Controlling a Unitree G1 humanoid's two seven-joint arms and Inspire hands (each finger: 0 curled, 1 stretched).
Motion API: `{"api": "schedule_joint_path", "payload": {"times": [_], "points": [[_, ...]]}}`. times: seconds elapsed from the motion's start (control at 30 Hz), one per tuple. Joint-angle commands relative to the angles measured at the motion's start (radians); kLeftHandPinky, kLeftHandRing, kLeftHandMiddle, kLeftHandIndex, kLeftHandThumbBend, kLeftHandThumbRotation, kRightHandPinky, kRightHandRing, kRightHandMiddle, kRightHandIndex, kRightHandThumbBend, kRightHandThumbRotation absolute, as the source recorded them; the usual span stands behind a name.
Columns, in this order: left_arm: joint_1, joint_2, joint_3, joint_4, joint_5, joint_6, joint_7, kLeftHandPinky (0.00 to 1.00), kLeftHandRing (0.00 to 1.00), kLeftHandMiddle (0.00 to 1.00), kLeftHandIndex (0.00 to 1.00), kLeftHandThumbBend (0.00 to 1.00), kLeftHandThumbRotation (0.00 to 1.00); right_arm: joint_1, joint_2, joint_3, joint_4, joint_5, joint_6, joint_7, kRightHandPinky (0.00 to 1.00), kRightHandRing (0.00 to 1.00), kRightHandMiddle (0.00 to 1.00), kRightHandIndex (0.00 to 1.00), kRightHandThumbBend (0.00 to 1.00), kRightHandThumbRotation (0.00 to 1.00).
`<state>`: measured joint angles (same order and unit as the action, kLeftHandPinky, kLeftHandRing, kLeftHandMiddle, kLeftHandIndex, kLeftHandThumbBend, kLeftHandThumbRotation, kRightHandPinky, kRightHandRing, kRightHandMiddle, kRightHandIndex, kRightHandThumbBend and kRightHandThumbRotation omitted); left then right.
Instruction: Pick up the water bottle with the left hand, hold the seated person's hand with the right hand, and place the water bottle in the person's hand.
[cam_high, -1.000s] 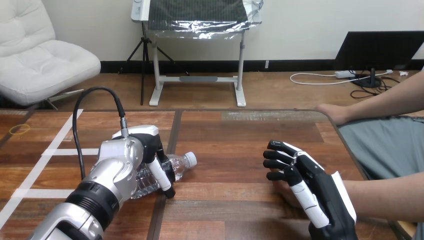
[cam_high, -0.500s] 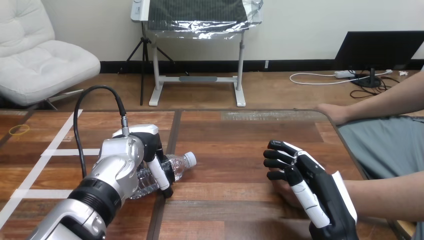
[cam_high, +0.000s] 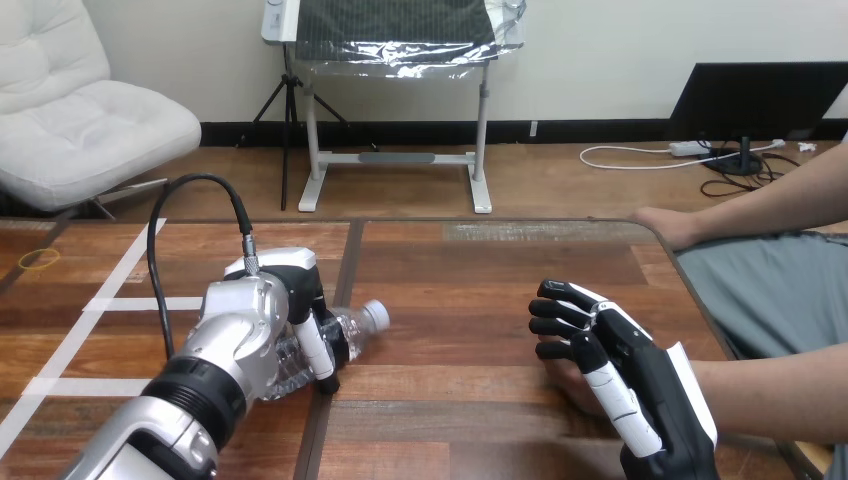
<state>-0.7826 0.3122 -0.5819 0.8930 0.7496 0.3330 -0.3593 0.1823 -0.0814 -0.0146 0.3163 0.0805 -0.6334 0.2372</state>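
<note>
The left hand (cam_high: 288, 296) curls fingers round the lying clear plastic water bottle (cam_high: 357, 324), while the right hand (cam_high: 640, 385) rests loosely spread fingers over the person's hand (cam_high: 562, 379).

wooden table (cam_high: 480, 290) — white tape lines (cam_high: 130, 303), water bottle (cam_high: 355, 325) sideways

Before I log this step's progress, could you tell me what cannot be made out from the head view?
- Person's hand: mostly hidden under the right hand; whether it is held cannot be told.
- Water bottle: body largely covered by the left hand.
</note>
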Motion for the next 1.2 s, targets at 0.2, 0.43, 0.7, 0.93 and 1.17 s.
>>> {"api": "schedule_joint_path", "payload": {"times": [0.2, 0.43, 0.7, 0.93, 1.17], "points": [[-0.010, -0.006, 0.021, 0.003, -0.014, -0.009, 0.084, 0.11, 0.20, 0.31, 0.63, 0.66, 0.00, -0.029, -0.002, -0.002, -0.058, 0.004, 0.008, -0.006, 0.68, 0.74, 0.76, 0.78, 0.78, 0.78], [-0.002, -0.008, 0.016, 0.001, -0.013, -0.003, 0.114, 0.11, 0.20, 0.32, 0.63, 0.68, 0.00, -0.028, -0.003, -0.002, -0.060, 0.008, 0.008, -0.003, 0.68, 0.75, 0.76, 0.78, 0.77, 0.78], [0.001, -0.006, 0.009, -0.002, -0.008, -0.002, 0.125, 0.15, 0.25, 0.36, 0.62, 0.67, 0.00, -0.027, -0.003, -0.003, -0.061, 0.006, 0.007, -0.005, 0.68, 0.74, 0.76, 0.78, 0.77, 0.78], [0.005, -0.006, 0.004, -0.006, -0.002, 0.000, 0.134, 0.15, 0.25, 0.37, 0.61, 0.71, 0.00, -0.027, -0.003, -0.003, -0.060, 0.011, 0.006, 0.000, 0.68, 0.75, 0.76, 0.78, 0.76, 0.78], [0.050, -0.008, 0.060, -0.063, -0.039, -0.009, 0.232, 0.12, 0.21, 0.32, 0.60, 0.70, 0.00, -0.025, -0.006, -0.005, -0.055, 0.004, -0.002, -0.004, 0.69, 0.75, 0.76, 0.78, 0.78, 0.78]]}}
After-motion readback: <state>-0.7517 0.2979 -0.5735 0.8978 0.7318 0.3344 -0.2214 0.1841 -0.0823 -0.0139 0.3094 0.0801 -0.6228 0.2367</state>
